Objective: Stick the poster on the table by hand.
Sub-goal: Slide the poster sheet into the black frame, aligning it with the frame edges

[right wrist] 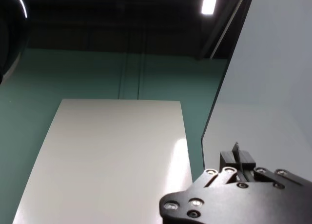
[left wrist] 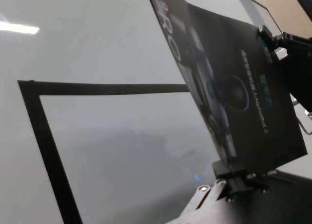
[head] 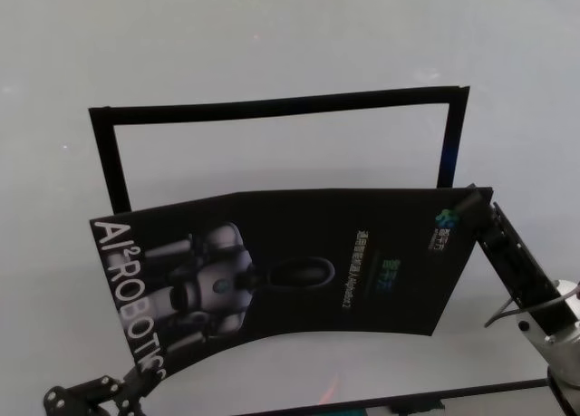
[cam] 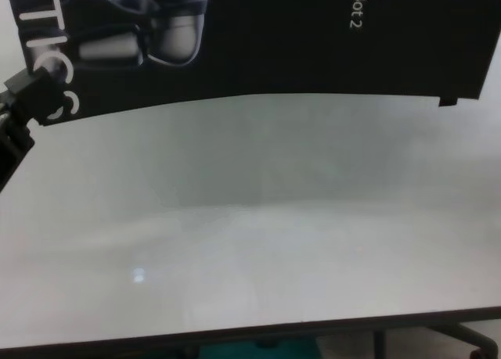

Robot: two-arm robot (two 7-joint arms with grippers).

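The poster (head: 299,262) is a glossy black sheet with a silver robot picture and white lettering. It hangs bowed above the white table (head: 272,35), held by two opposite corners. My left gripper (head: 143,377) is shut on its near left corner, and this grip also shows in the left wrist view (left wrist: 235,173) and the chest view (cam: 37,93). My right gripper (head: 471,198) is shut on the far right corner, with a thin edge of the sheet pinched between its fingers (right wrist: 237,158). The poster's lower edge (cam: 274,97) floats over the tabletop (cam: 250,218).
A black tape rectangle (head: 272,105) is marked on the table behind and under the poster, and its corner shows in the left wrist view (left wrist: 29,85). The table's dark near edge (cam: 235,335) runs along the bottom of the chest view.
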